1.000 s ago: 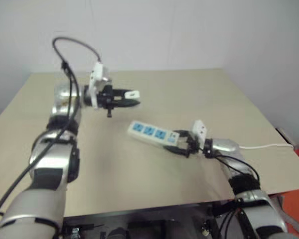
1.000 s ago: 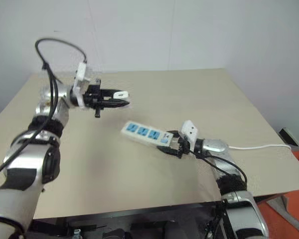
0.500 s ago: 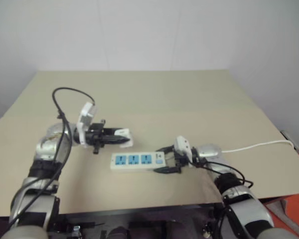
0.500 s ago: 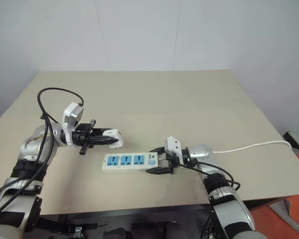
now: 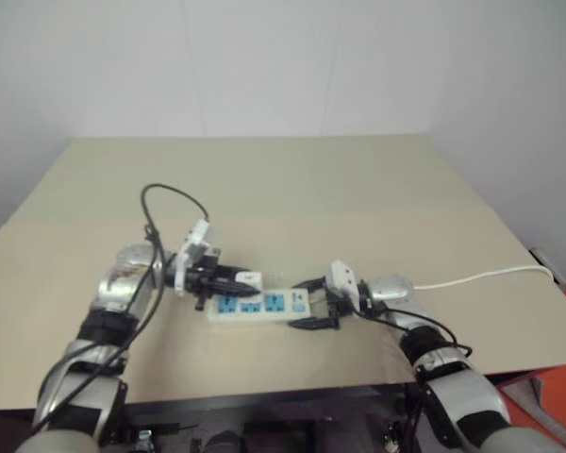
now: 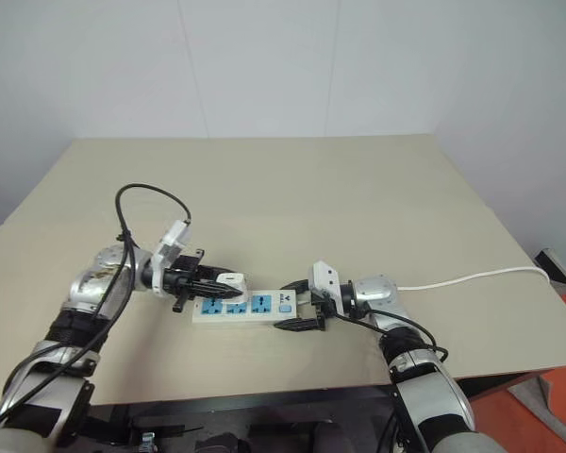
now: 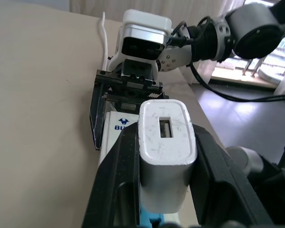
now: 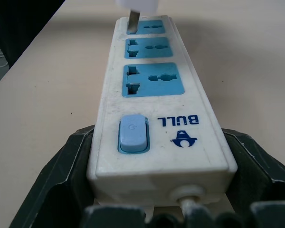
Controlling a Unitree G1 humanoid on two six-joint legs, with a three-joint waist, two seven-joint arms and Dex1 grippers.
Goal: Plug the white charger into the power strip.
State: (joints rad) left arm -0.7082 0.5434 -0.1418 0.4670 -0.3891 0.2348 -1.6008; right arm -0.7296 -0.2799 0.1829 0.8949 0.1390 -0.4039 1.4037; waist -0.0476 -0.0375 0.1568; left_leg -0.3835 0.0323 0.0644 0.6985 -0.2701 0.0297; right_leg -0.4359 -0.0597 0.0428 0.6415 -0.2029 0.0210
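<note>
The power strip [image 5: 255,305] lies flat on the tan table [image 5: 358,189], near its front edge. It is a white bar with three blue sockets and a blue switch [image 8: 132,133]. My right gripper [image 5: 311,304] is shut on its switch end, one black finger [image 8: 69,164] along each side. My left gripper [image 6: 228,286] is shut on the white charger [image 7: 165,147] and holds it over the middle socket. Most of a metal prong [image 8: 132,23] of the charger [image 8: 137,4] shows bare above the strip. Whether its tip is in a slot of that socket yet I cannot tell.
The strip's thin white cord [image 5: 481,276] runs right across the table and off its right edge. A black cable [image 5: 170,198] loops above my left forearm. The table's front edge lies close below the strip.
My left gripper has come down and toward me with the charger, ending over the strip's middle socket. My right gripper brought the strip from a tilted pose down flat and keeps hold of it.
</note>
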